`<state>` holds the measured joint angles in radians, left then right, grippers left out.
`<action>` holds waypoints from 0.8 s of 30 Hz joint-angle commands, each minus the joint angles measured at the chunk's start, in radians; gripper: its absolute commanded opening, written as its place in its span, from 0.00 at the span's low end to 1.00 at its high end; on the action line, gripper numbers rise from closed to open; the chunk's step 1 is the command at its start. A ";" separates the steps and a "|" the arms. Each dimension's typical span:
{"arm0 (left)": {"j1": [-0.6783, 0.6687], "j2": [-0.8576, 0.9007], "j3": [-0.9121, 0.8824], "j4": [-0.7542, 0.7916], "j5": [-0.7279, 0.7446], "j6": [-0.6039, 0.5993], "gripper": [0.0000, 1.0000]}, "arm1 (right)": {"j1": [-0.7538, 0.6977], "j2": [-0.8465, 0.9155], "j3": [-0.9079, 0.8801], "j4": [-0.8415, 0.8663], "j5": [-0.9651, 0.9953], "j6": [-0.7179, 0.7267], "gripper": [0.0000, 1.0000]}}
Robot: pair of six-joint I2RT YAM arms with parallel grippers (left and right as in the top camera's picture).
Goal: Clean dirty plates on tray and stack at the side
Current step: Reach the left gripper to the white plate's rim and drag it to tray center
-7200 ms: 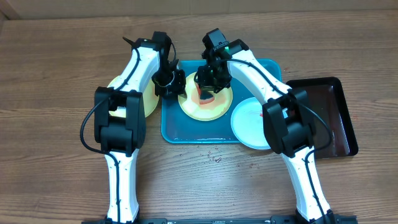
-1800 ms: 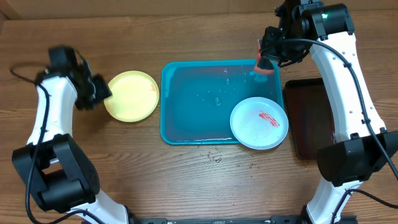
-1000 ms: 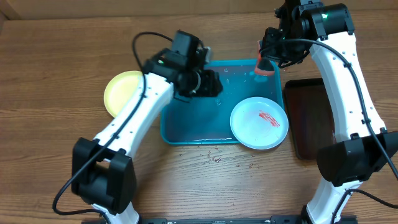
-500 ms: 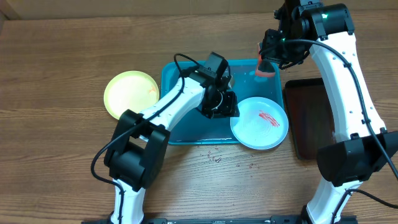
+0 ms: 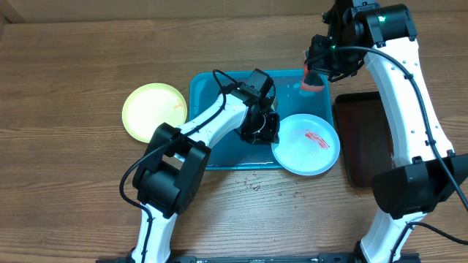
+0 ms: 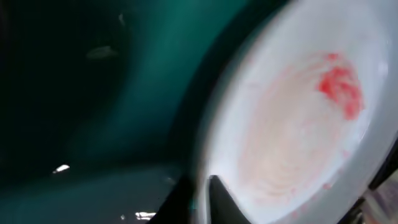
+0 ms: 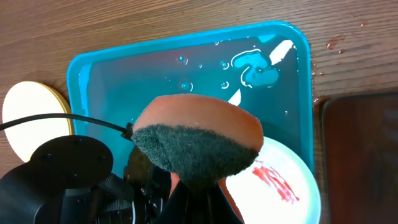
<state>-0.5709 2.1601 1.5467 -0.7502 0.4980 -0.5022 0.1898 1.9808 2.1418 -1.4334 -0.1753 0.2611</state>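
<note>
Viewing from overhead: the wood table [image 5: 73,190] carries everything. Biggest item on it is the turquoise tray [image 5: 285,102], centre, wet, w/ water beads [image 7: 249,62] near its far R corner. A black tray [image 5: 358,146] lies just beside it on the R. My right arm [image 5: 409,109] crosses above its outer half and hides that part. My left arm [image 5: 212,120] stretches diagonally across the turquoise tray's L half, covering the floor there.

On the table just L of the tray, off it, rests a yellow-green plate [image 5: 150,109]; whether another lies under it I can't tell. In the tray's near R corner sits the pale blue plate [image 5: 307,150], its edge lapping over the tray's rim, w/ a red smear [image 5: 316,139] on the white centre.

Above the tray's far R corner hangs the sponge [image 7: 199,143], orange w/ a dark green scour face, clear of the plate. In the right wrist view it blocks the blue plate's L side. Clamped on it is the right gripper [image 7: 198,196].

Down at the blue plate's L rim is the left gripper [image 5: 269,134]. The left wrist view is blurred: the rim shows between two dark fingertips [image 6: 214,199], but I can't tell if the jaws grip the rim or only stand by it.

Small red flecks [image 5: 252,186] dot the table in front of the tray.
</note>
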 commanded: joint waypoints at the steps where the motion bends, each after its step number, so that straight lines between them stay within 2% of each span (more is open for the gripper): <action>1: -0.005 0.007 -0.007 0.016 -0.004 -0.019 0.04 | -0.002 -0.006 0.004 0.002 0.003 -0.005 0.04; 6: 0.016 0.003 0.011 0.024 -0.010 -0.011 0.04 | -0.002 -0.006 0.004 0.002 0.002 -0.004 0.04; 10: 0.060 0.003 0.071 -0.038 -0.071 0.084 0.04 | 0.000 -0.006 0.004 0.002 -0.006 -0.004 0.04; 13: 0.108 0.003 0.114 -0.117 -0.163 0.192 0.04 | 0.007 -0.006 0.001 0.006 -0.009 -0.004 0.04; 18: 0.157 0.004 0.121 -0.147 -0.308 0.379 0.04 | 0.028 -0.003 -0.033 0.030 -0.009 -0.004 0.04; 22: 0.167 0.004 0.121 -0.148 -0.480 0.643 0.04 | 0.051 0.020 -0.061 0.044 -0.035 -0.005 0.04; 24: 0.167 0.004 0.121 -0.147 -0.487 0.690 0.08 | 0.056 0.027 -0.061 0.045 -0.035 -0.008 0.04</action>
<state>-0.3923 2.1601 1.6482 -0.8978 0.1352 -0.0364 0.2317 1.9881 2.0861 -1.3975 -0.1894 0.2607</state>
